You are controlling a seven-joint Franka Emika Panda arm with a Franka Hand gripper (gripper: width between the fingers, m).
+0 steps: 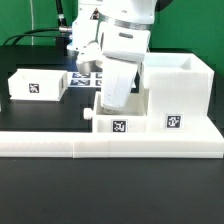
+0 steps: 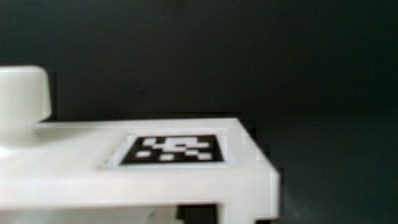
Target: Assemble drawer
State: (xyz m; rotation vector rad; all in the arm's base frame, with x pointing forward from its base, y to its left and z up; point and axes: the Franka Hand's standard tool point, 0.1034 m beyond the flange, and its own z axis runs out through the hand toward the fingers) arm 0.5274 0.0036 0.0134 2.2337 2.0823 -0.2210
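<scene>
Now we see the gripper (image 1: 112, 104) down on the drawer (image 1: 118, 124), just beside the housing (image 1: 180, 88).

We find the drawer on the housing's side toward the exterior view's left, its tag facing the camera like the housing's own, and its small round knob (image 1: 88, 115) on the end away from the housing. It reaches about half the housing's height. We cannot tell whether the fingers are spread or closed: white merges with white where they meet the drawer's top. A second small white box (image 1: 40, 85) lies well apart from the housing, beyond the drawer, and the marker board (image 1: 92, 77) lies farther back, between that box and the housing. A long white rail (image 1: 110, 148) runs in front of the housing. The wrist view gives us a blurred white tagged face (image 2: 178, 150); the knob beside it shows it is the drawer's.
</scene>
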